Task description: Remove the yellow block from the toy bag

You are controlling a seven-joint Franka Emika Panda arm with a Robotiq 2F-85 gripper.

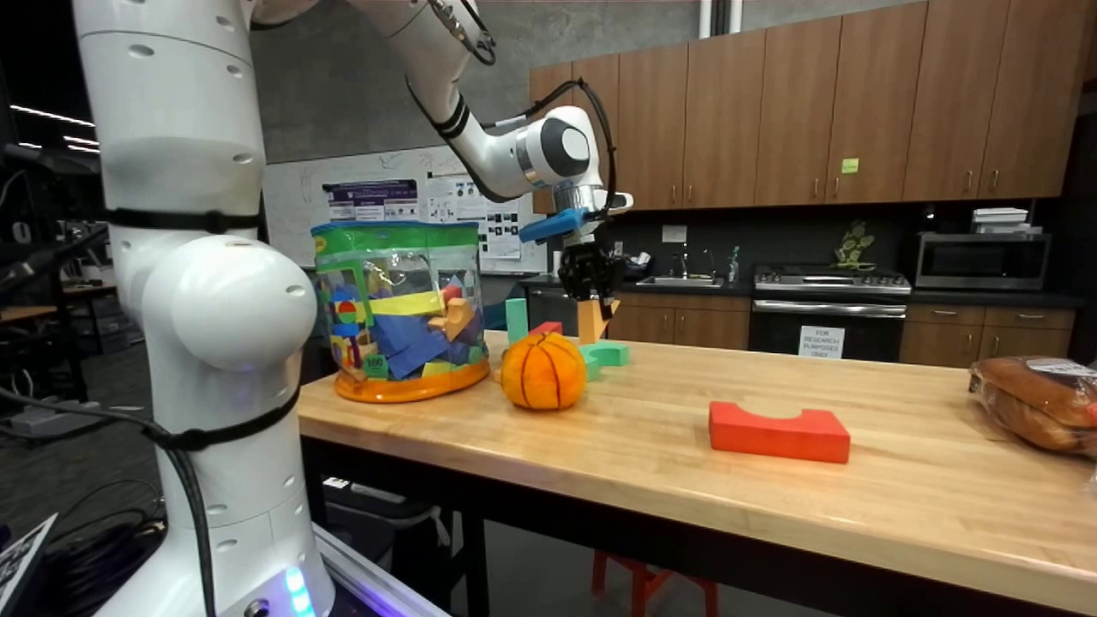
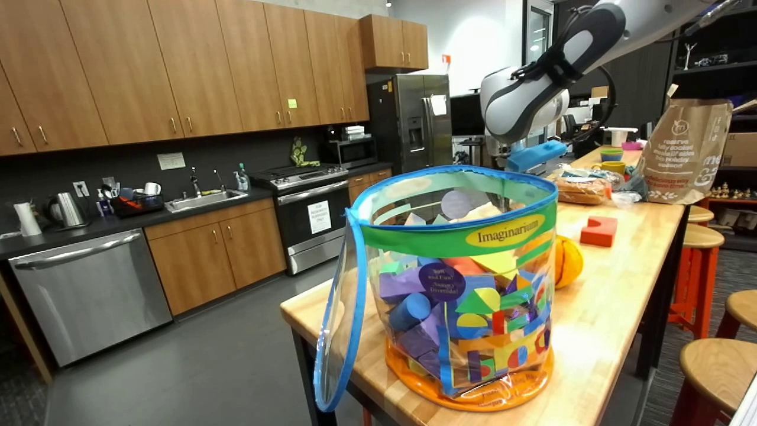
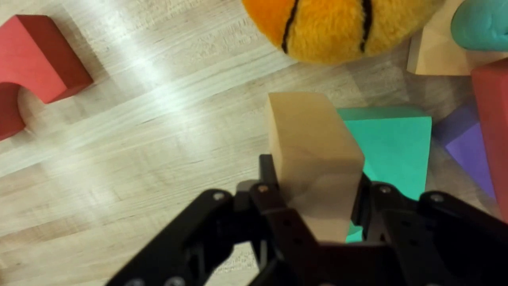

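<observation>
The toy bag (image 1: 396, 244) stands upright on the table (image 1: 651, 403), and through its clear wall I see a yellow block (image 1: 408, 303) among blue blocks (image 1: 416, 338). In an exterior view its lid (image 2: 342, 319) hangs open at the side, and a paper bag (image 2: 686, 151) stands farther along; what it holds, I cannot tell. The wrist view shows the gripper (image 3: 314, 171) clamped from both sides on a tan block (image 3: 313, 127), near a green block (image 3: 397, 147); between the green one and a red block (image 3: 494, 135) it shows also a purple block (image 3: 472, 155), which in the exterior views I cannot find.
</observation>
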